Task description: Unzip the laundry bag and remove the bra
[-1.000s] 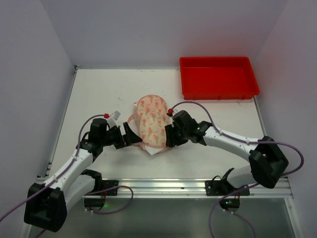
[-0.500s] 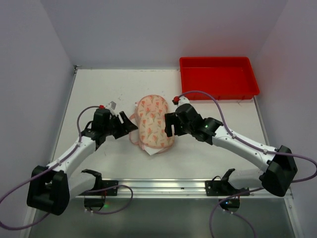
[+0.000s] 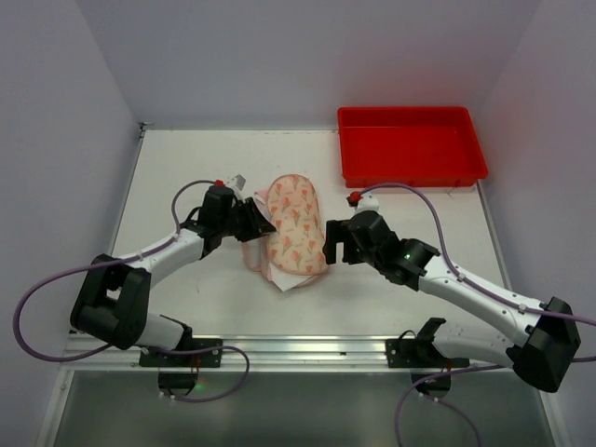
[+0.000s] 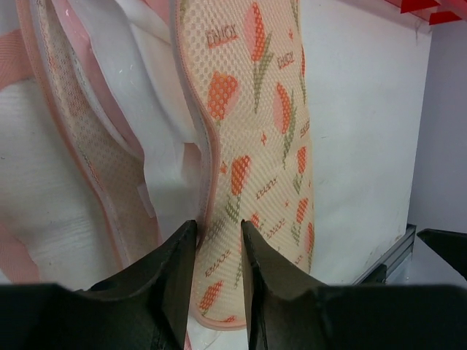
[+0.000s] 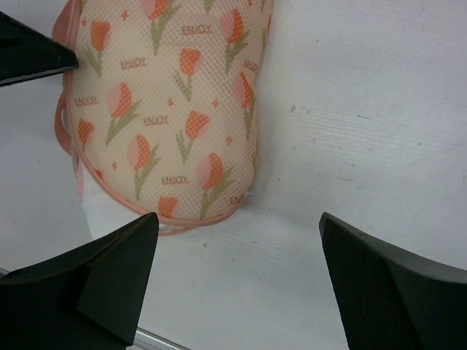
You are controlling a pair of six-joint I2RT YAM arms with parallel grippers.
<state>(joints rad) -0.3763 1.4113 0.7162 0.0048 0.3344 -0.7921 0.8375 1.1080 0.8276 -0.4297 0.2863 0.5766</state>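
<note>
The laundry bag (image 3: 296, 223) is a cream mesh pouch with red tulip print and pink trim, lying mid-table; it also fills the left wrist view (image 4: 255, 146) and the right wrist view (image 5: 168, 95). Its left side gapes, showing white and pink padded fabric (image 4: 109, 131), apparently the bra; a white corner (image 3: 287, 279) pokes out at the near end. My left gripper (image 3: 259, 223) (image 4: 219, 227) sits at the bag's left edge, jaws narrowed to a small gap astride the trimmed rim; I cannot tell whether they pinch it. My right gripper (image 3: 332, 244) (image 5: 238, 216) stands wide open just right of the bag, holding nothing.
A red tray (image 3: 410, 179) stands at the back right. A metal rail (image 3: 307, 349) runs along the near table edge, with grey walls on the left, the right and at the back.
The left gripper moved forward to the bag's left edge and its jaws narrowed. The right gripper let go, opened wide and backed off right. The bag shifted slightly away from the rail.
</note>
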